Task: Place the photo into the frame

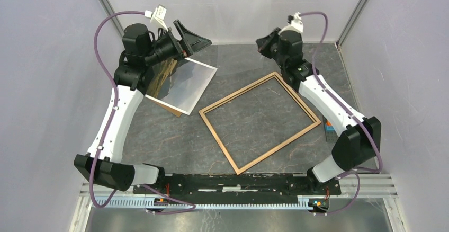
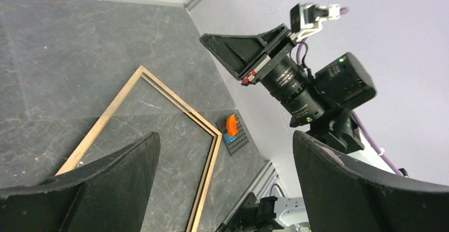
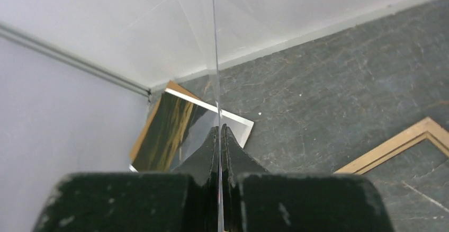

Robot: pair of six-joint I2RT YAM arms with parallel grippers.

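Note:
The photo (image 1: pixel 185 83) lies face up at the back left of the table, and the left arm covers part of it; it also shows in the right wrist view (image 3: pixel 169 131). The light wood frame (image 1: pixel 238 92) lies flat and apart from it in the middle of the table, nothing inside its rails (image 2: pixel 209 174) (image 3: pixel 402 144). Raised over the photo's far corner, my left gripper (image 1: pixel 191 44) (image 2: pixel 225 136) is open and holds nothing. My right gripper (image 1: pixel 263 42) (image 3: pixel 218 128) is raised at the back and shut on a thin clear sheet (image 3: pixel 214 41), seen edge-on.
A brown backing board (image 1: pixel 174 110) (image 3: pixel 172 88) lies under the photo, its corners poking out. A small dark studded plate with an orange and a blue piece (image 1: pixel 330 130) (image 2: pixel 233 134) sits at the right, beside the frame. Pale walls enclose the table on three sides.

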